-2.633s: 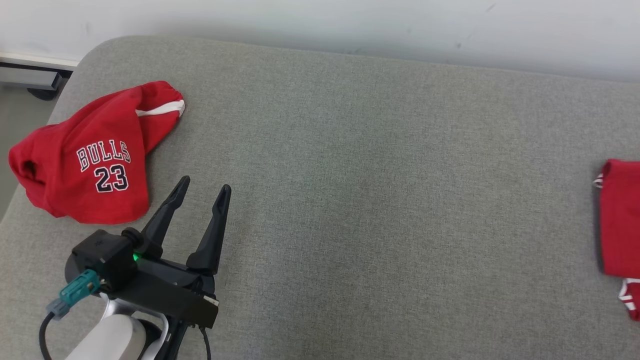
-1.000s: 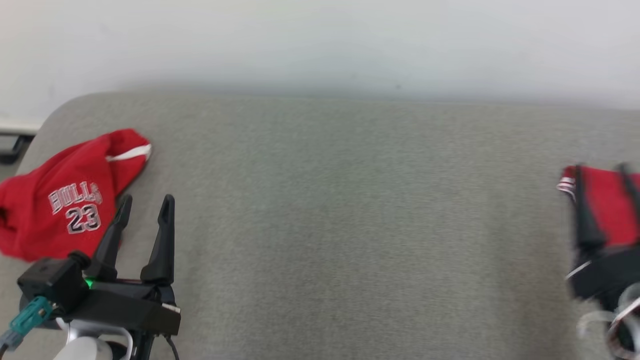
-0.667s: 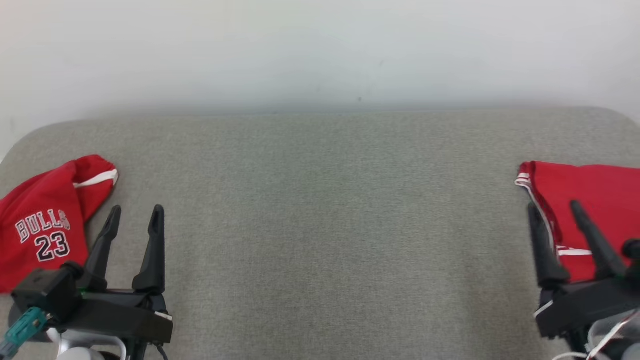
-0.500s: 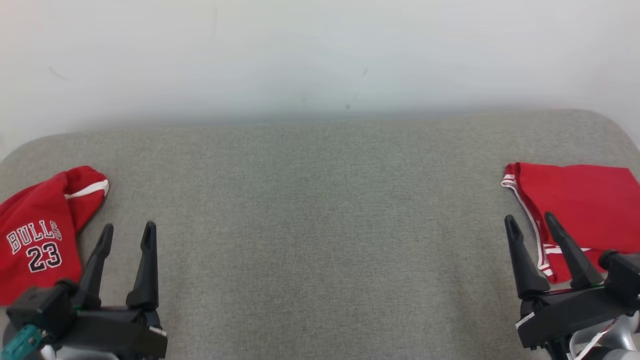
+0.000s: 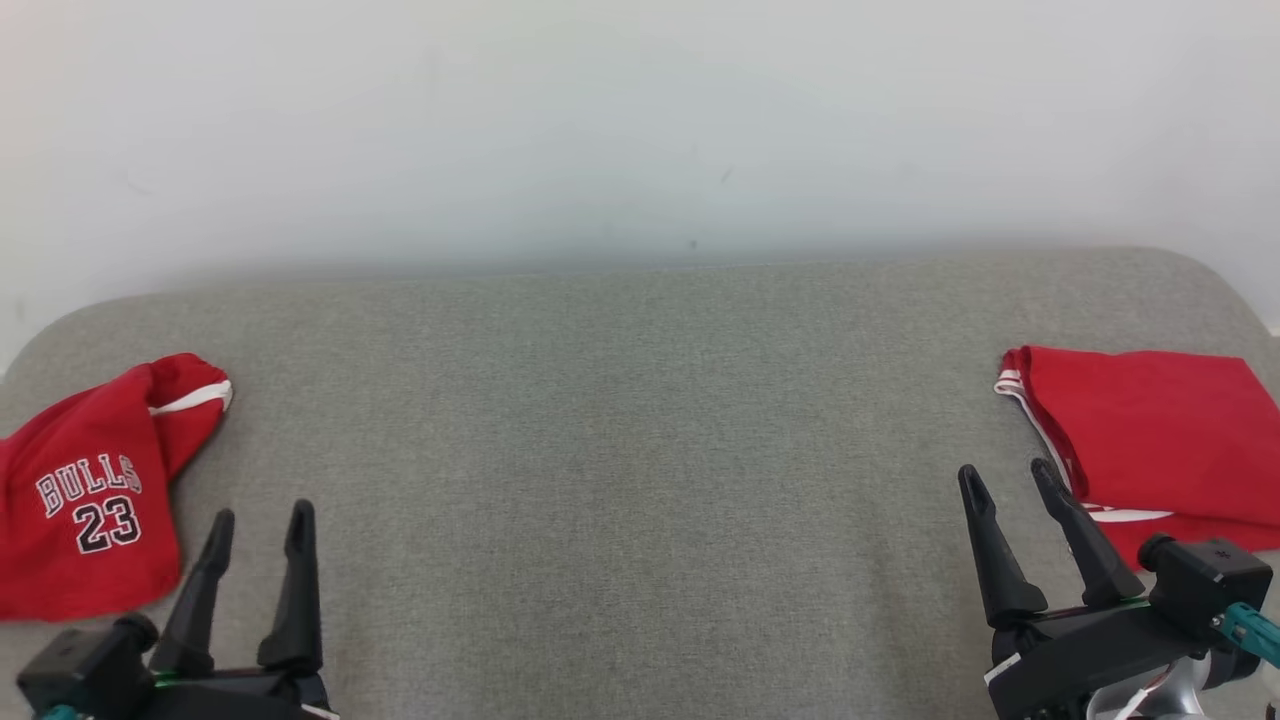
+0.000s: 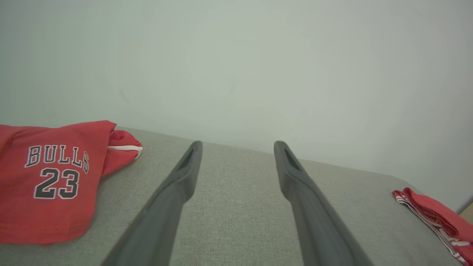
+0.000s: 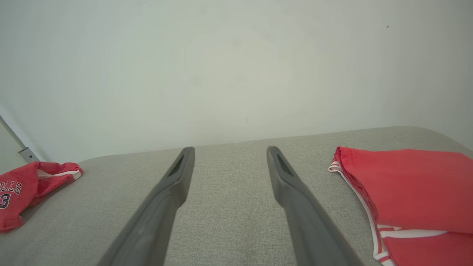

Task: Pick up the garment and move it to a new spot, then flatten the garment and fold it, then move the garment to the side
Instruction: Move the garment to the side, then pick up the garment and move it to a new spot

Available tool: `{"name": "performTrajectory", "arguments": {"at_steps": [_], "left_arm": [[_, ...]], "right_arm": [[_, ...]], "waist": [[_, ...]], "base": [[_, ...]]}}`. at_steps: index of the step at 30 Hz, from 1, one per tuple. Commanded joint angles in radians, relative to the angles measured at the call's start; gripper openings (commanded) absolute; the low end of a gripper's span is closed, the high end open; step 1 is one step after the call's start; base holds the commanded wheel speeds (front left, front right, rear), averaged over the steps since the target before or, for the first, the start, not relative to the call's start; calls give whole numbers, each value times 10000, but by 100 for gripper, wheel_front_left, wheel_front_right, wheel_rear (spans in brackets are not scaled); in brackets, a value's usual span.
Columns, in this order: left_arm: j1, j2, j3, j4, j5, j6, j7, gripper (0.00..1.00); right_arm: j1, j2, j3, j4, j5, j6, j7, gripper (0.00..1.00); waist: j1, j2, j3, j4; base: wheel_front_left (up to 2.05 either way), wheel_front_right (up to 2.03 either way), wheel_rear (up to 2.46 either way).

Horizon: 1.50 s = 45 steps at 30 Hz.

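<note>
Drawing back toward the robot, the left gripper and the right gripper are each standing wide open and empty, while the crumpled red Bulls 23 jersey is lying at the left end of the grey cushion and the folded red garment at its right.

Bright, even light (shadows soft), sharp

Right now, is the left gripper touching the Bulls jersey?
Apart. In the left wrist view, grey cushion shows between the open left gripper and the Bulls jersey.
</note>
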<state>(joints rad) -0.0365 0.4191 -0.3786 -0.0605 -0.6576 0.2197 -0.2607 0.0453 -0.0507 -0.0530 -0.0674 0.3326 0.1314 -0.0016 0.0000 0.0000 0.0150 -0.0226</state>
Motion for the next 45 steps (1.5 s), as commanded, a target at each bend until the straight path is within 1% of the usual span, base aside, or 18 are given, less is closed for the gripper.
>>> {"name": "performTrajectory", "arguments": {"at_steps": [1, 4, 5, 6, 9, 15, 16, 18, 21, 24, 29, 37, 41, 45], "left_arm": [[56, -1, -72, 26, 120, -118, -56, 100], [-145, 80, -314, 69, 399, -342, -57, 100], [-174, 72, -367, 83, 445, -349, -54, 100], [-276, 96, -546, 106, 532, -475, 51, 100], [-410, 95, -713, 82, 544, -634, 176, 100], [-751, 104, -1172, -52, 252, -1507, 377, 100], [-797, 112, -1238, -45, 229, -1627, 370, 100], [-895, 92, -1318, 48, 219, -1725, 426, 100], [-960, 70, -1322, 160, 304, -1617, 453, 100], [-1003, 17, -1271, 292, 365, -1496, 407, 100], [-1105, 12, -1124, 458, 408, -1227, 417, 100], [-953, 226, -876, 751, 443, -598, 771, 100], [-789, 284, -685, 873, 422, -196, 907, 100], [-644, 204, -540, 870, 397, 200, 890, 100]], "right_arm": [[-65, -8, 20, 54, 1, -15, -93, 100], [-103, -8, 32, 134, -61, -15, -108, 100], [-102, -6, 36, 155, -74, -15, -114, 100], [-74, -7, 1, 188, -82, -15, -118, 100], [-9, -6, -26, 221, -6, -15, -82, 100], [69, -7, 16, 281, 289, -15, -117, 100], [72, -7, 30, 290, 295, -15, -121, 100], [83, -7, 59, 302, 285, -15, -114, 100], [136, -7, 59, 297, 273, -15, -114, 100], [246, -7, 60, 291, 291, -15, -72, 100], [359, -7, -68, 179, 224, -15, 16, 100], [415, -7, -128, 115, 245, -14, 353, 100], [380, -8, -87, 160, 285, -14, 445, 100], [346, -6, -119, 203, 320, -14, 437, 100]], "waist": [[0, 0, -12, 133], [0, 0, -53, 275], [0, 0, -67, 323], [0, 0, -100, 433], [0, 0, -144, 621], [0, 0, -185, 1043], [0, 0, -193, 1110], [0, 0, -209, 1258], [0, 0, -221, 1434], [0, 0, -278, 1771], [0, 0, -296, 2616], [0, 0, -191, 4069], [0, 0, -72, 4634], [0, 0, -1, 5142]], "base": [[0, 0, 0], [0, 0, 0], [0, 0, 0], [0, 0, 0], [0, 0, 0], [0, 0, 0], [0, 0, 0], [0, 0, 0], [0, 0, 0], [0, 0, 0], [0, 0, 0], [0, 0, 0], [0, 0, 0], [0, 0, 0]]}}
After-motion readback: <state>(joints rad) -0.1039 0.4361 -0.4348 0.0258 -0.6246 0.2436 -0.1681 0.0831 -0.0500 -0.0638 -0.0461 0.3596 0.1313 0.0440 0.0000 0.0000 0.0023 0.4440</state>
